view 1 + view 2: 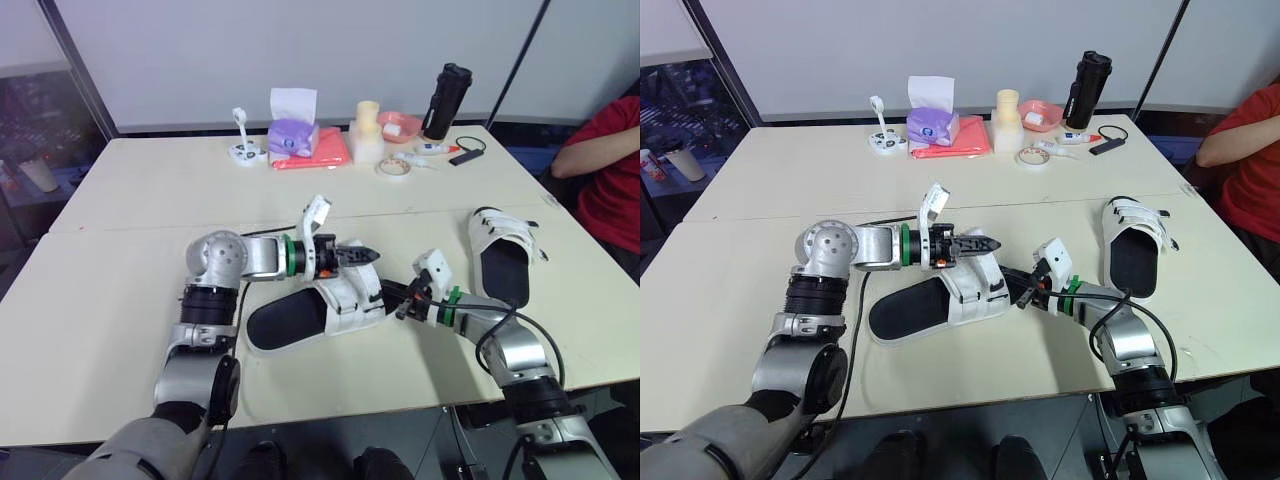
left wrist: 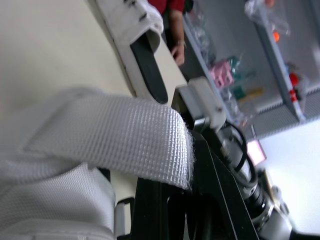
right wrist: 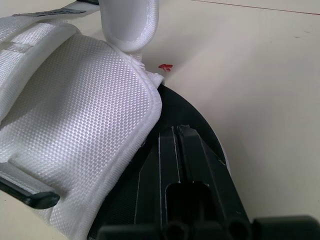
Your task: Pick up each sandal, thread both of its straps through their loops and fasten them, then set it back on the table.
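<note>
One sandal [image 1: 300, 318] lies on the pale surface [image 1: 120, 270] in front of the robot, black footbed up, its white upper at the end toward the robot's right. Directly above that upper the left pincer [image 1: 362, 257] points to the robot's right. Its fingers are drawn together on a white woven strap [image 2: 125, 135] that rises from the sandal (in the left wrist view the strap's frayed end lies right across the black fingers). At the sandal's right-hand end the right pincer [image 3: 176, 131] comes in low, fingers together with nothing between them, their tips over the black footbed just beside the edge of the white upper. The second sandal [image 1: 505, 272] lies flat on the surface well to the right of the first, apart from both pincers. Further right of the first sandal, past the surface's edge, is a person [image 1: 605, 150] in a red sleeve. Far behind the first sandal, near the surface's back edge, stand a purple tissue box [image 1: 293, 137] and a black bottle [image 1: 446, 100].
</note>
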